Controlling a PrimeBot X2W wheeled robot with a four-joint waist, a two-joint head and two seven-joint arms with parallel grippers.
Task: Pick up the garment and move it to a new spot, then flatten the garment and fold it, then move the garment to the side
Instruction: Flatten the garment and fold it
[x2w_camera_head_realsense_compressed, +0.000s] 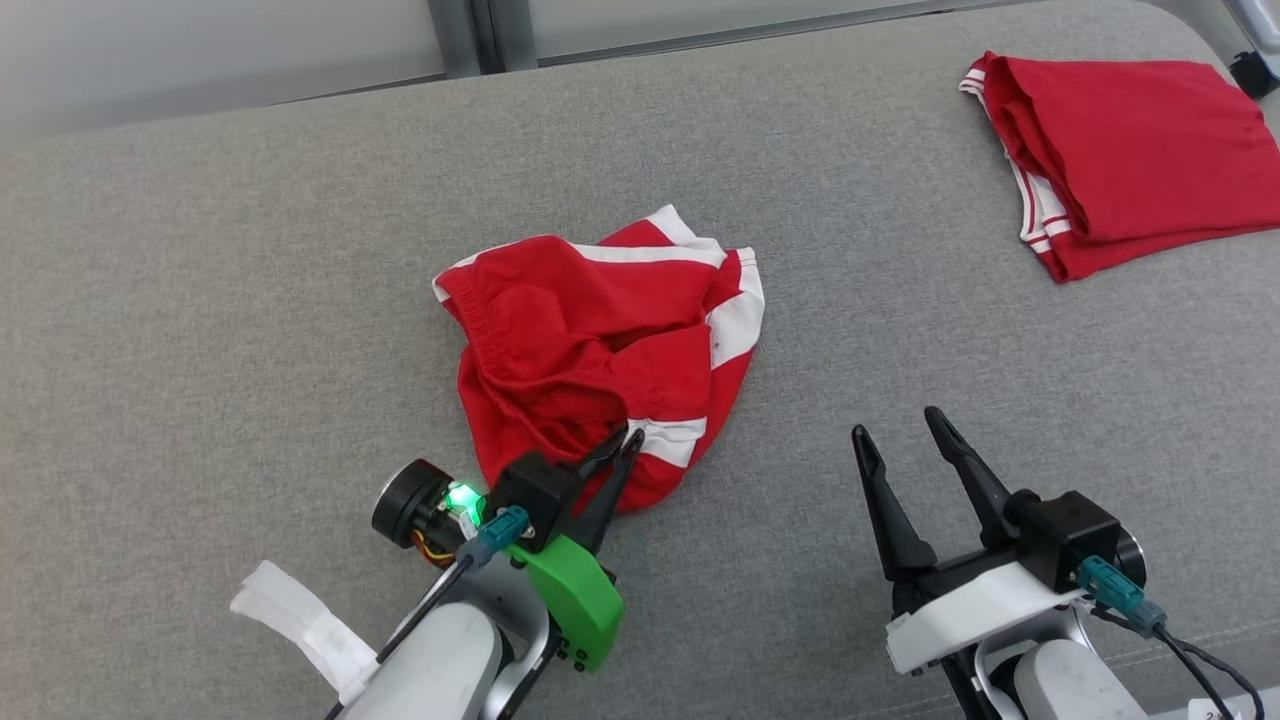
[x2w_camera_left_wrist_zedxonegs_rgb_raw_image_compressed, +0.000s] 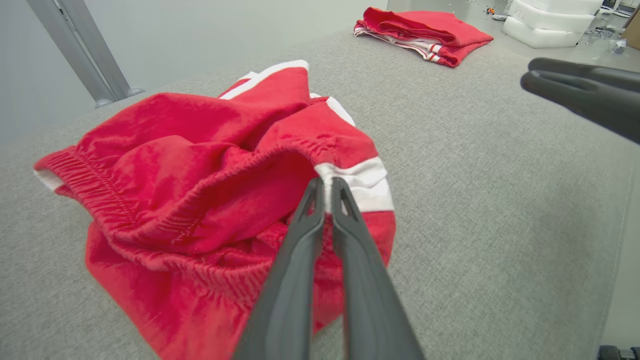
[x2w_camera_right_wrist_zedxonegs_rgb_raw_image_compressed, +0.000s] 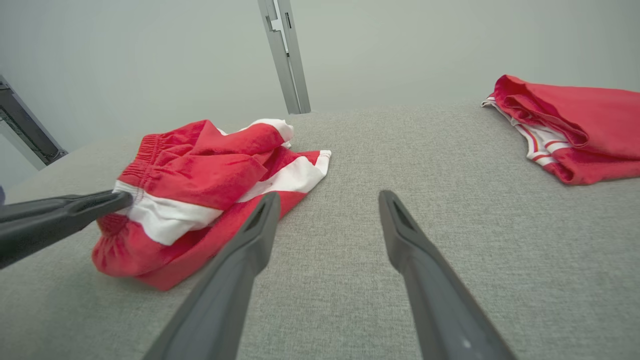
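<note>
The garment (x2w_camera_head_realsense_compressed: 590, 345) is a crumpled pair of red shorts with white stripes, lying in a heap on the grey surface (x2w_camera_head_realsense_compressed: 250, 300). My left gripper (x2w_camera_head_realsense_compressed: 628, 438) is shut on its near edge, pinching the waistband where red meets a white stripe (x2w_camera_left_wrist_zedxonegs_rgb_raw_image_compressed: 326, 186). The same pinch appears from the side in the right wrist view, where the left gripper (x2w_camera_right_wrist_zedxonegs_rgb_raw_image_compressed: 122, 199) meets the garment (x2w_camera_right_wrist_zedxonegs_rgb_raw_image_compressed: 210, 175). My right gripper (x2w_camera_head_realsense_compressed: 898, 425) stands open to the right of the heap, apart from it, with nothing between its fingers (x2w_camera_right_wrist_zedxonegs_rgb_raw_image_compressed: 327, 196).
A second red garment (x2w_camera_head_realsense_compressed: 1120, 150), folded with white trim, lies at the far right of the grey surface, also seen as the folded garment (x2w_camera_left_wrist_zedxonegs_rgb_raw_image_compressed: 425, 32) and the folded garment (x2w_camera_right_wrist_zedxonegs_rgb_raw_image_compressed: 575, 125). A white strip (x2w_camera_head_realsense_compressed: 300, 620) hangs by my left forearm. Bare grey surface surrounds the heap.
</note>
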